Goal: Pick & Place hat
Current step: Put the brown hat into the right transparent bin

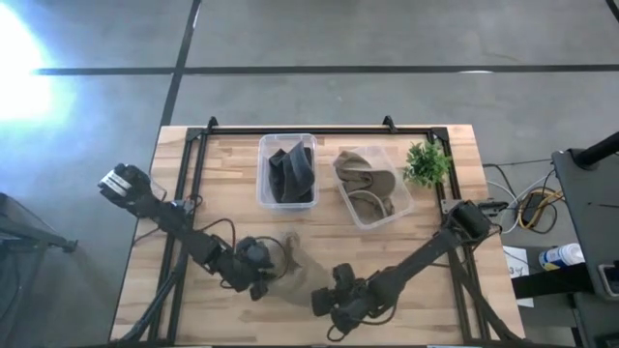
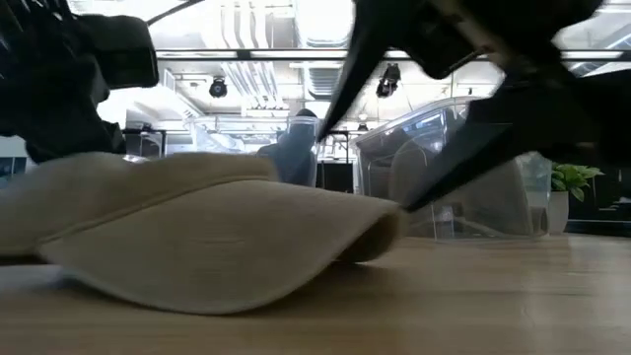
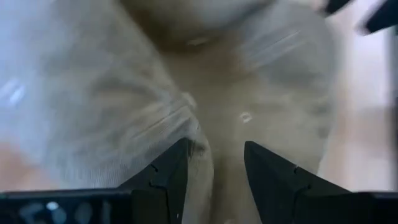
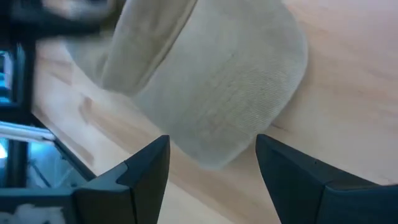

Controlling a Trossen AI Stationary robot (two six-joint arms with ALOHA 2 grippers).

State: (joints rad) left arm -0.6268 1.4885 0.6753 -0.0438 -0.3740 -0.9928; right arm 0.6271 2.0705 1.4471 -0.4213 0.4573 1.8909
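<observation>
Lying flat, soft ribbed beige hat (image 4: 217, 87) on wood.

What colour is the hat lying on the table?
The hat is light beige, almost tan, plain with no pattern. The right wrist view shows it best.

Beige hat (image 1: 290, 263), pale wood table (image 1: 435, 290) — black hats (image 1: 290, 174), green plant (image 1: 427, 162)

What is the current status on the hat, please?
Both grippers open: left gripper, right gripper. Beige hat flat on table between them, ungripped. Nothing blocking.
</observation>
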